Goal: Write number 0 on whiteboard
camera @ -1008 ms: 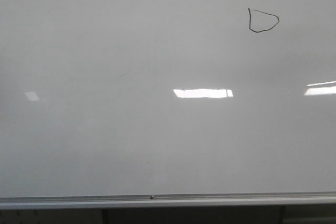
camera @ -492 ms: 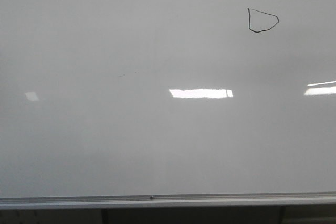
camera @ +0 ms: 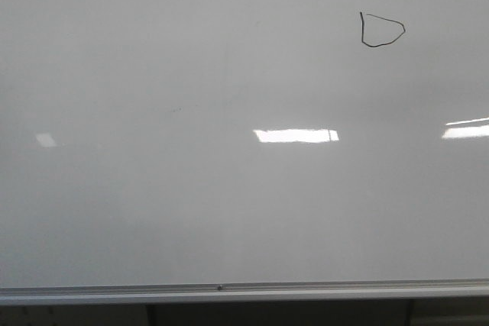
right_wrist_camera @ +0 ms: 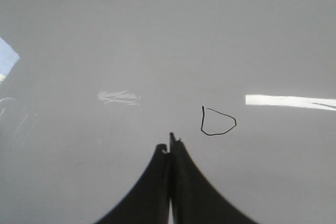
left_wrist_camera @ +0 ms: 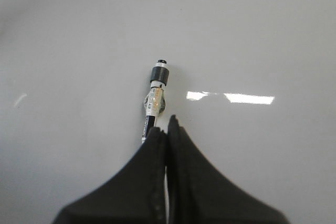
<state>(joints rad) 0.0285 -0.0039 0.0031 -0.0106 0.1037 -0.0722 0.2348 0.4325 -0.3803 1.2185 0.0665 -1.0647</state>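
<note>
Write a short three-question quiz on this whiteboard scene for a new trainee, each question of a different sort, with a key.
1. True or false: the number 0 on the whiteboard is a closed loop.
2. Which gripper holds the marker?
A. the left gripper
B. the right gripper
C. neither
3. Fill in: in the front view the drawn loop sits in the upper ____ part of the board.

Key
1. False; it is open at the top left and lopsided, with a straight left side.
2. A; the left wrist view shows its fingers shut on the marker, tip pointing away. The right gripper is shut with nothing visible in it.
3. right
</note>
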